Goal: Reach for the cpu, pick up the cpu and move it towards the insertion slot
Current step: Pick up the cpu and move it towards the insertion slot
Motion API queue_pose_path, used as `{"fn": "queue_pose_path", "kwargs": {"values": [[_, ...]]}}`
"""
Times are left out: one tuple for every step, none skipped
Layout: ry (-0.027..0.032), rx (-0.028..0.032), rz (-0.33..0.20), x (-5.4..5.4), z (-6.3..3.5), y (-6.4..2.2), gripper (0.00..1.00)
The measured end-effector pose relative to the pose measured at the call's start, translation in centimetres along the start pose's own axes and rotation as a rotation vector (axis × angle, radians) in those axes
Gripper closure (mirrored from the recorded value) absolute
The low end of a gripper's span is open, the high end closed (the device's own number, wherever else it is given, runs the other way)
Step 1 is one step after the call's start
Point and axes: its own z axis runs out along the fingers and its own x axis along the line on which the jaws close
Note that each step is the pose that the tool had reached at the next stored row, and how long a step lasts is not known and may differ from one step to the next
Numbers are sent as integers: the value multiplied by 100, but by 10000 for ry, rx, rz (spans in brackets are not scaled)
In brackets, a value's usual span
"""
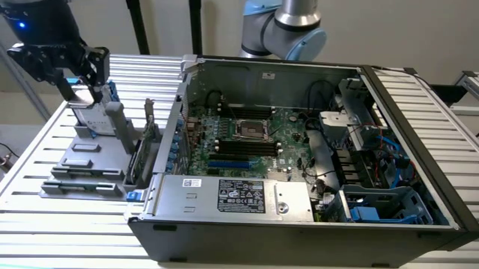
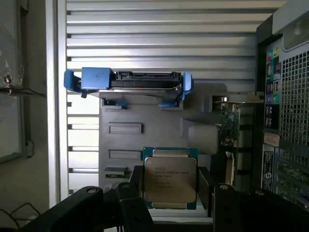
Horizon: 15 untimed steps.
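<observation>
The cpu point(image 2: 170, 180), a small square chip with a pale metal top and printed text, sits between my gripper's two dark fingers point(image 2: 136, 186) in the wrist view, above the grey holder. My gripper point(image 1: 86, 89) is shut on it and hangs at the exterior view's far left, just over the hard drive. The insertion slot point(image 1: 250, 129), a shiny square frame with a dark centre, lies on the green board inside the open computer case, well off to the exterior view's right of my gripper.
A silver hard drive with blue rails point(image 2: 128, 79) stands in the grey holder point(image 1: 82, 168) on the slatted table. An expansion card point(image 2: 229, 123) stands upright beside the case wall point(image 1: 179, 112). Black memory slots point(image 1: 247, 147) flank the socket. Cables and blue bays fill the case's right side.
</observation>
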Motion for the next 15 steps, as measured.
{"fn": "queue_pose_path", "kwargs": {"values": [[9,-11,0,-45,-45,3,45],[18,-20,0,-89,-89,6,45],[26,-30,-1,-134,-130,8,45],[35,-38,-2,-178,-169,10,45],[45,-45,-2,-222,-205,12,45],[52,-52,-1,-267,-234,14,45],[56,-60,-1,-311,-255,16,45],[58,-67,-1,-360,-271,17,45],[60,-75,-2,-405,-281,17,45],[61,-85,-2,-450,-289,18,45],[61,-97,-1,-493,-295,19,45],[62,-110,-1,-538,-301,20,45],[63,-125,-1,-583,-307,20,45],[62,-142,-2,-632,-312,21,45],[62,-158,-3,-677,-317,21,45]]}}
